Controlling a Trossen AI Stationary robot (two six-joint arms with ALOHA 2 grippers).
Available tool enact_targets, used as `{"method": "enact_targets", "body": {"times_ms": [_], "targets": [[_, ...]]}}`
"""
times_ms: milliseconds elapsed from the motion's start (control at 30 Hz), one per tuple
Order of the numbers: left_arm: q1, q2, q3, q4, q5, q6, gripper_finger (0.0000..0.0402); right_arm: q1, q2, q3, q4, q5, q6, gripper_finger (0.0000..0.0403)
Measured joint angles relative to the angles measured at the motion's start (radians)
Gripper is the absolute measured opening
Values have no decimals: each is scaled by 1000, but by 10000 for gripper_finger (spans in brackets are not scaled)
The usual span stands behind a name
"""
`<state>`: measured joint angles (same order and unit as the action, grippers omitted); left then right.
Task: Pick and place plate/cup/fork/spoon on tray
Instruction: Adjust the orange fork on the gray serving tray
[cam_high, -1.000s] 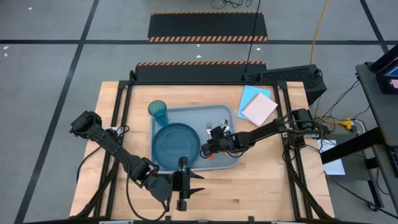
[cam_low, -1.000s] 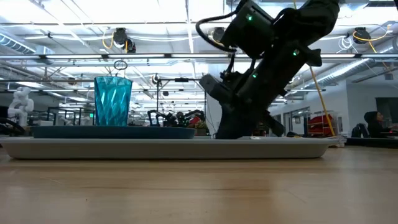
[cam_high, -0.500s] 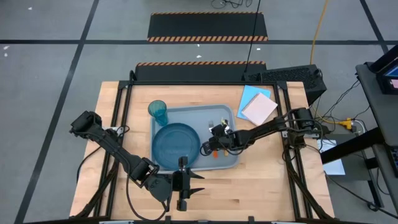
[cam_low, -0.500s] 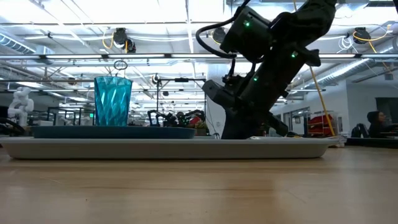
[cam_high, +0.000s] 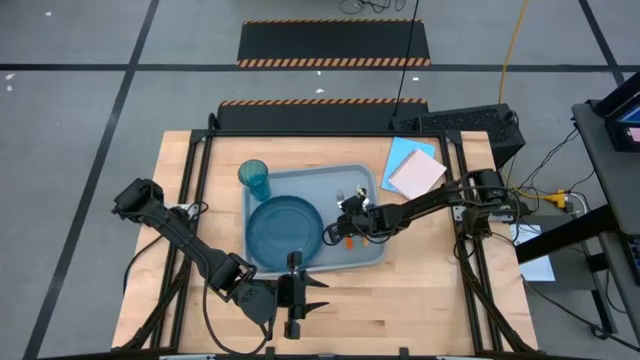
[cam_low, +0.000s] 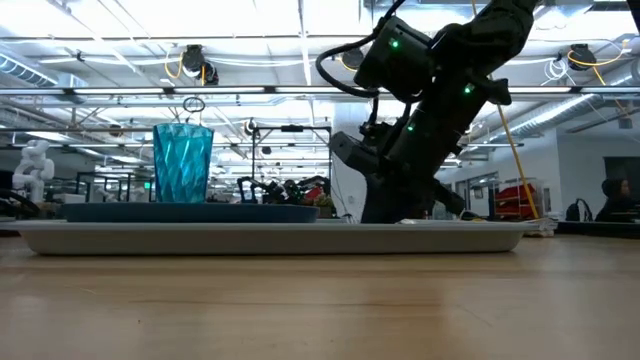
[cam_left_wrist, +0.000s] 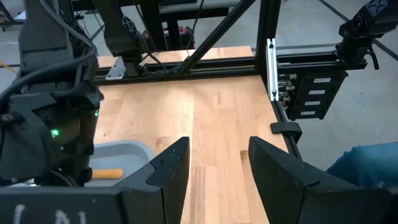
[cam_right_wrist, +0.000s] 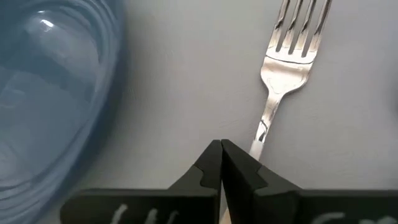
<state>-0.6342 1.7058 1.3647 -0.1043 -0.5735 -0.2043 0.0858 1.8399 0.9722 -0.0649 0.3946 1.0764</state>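
Tabletop (cam_high: 420, 285): wooden, carries the tray.
Tray (cam_high: 368, 262): grey-blue; holds plate, cup, fork.
Plate (cam_high: 283, 233): on tray, placed.
Cup (cam_high: 254, 180): upright at the tray's far left corner, placed.
Fork (cam_right_wrist: 283, 74): flat on tray, tines pointing away from my right pincer (cam_right_wrist: 220, 163).
Right pincer: fingers pressed together, nothing between them, low over the fork's handle.
Left pincer (cam_left_wrist: 214, 163): parted, empty, at the tabletop's near edge.
Spoon: I can't make it out; likely what's left.

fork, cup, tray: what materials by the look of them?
Fork: tines and neck look like polished metal, with bright reflections. Its handle is hidden here.
Cup: probably translucent teal plastic; light passes through its faceted wall.
Tray: likely matte moulded plastic, pale grey-blue, with rounded corners and a raised rim.
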Motion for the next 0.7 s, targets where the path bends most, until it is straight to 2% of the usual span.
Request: {"method": "enact_targets", "body": {"times_ms": [200, 700], "targets": [[0, 0, 0, 1, 0, 0, 170, -13, -49, -1, -24, 0, -16, 0], [0, 0, 0, 3, 0, -1, 170, -54, -41, -1, -32, 2, -37, 0]]}}
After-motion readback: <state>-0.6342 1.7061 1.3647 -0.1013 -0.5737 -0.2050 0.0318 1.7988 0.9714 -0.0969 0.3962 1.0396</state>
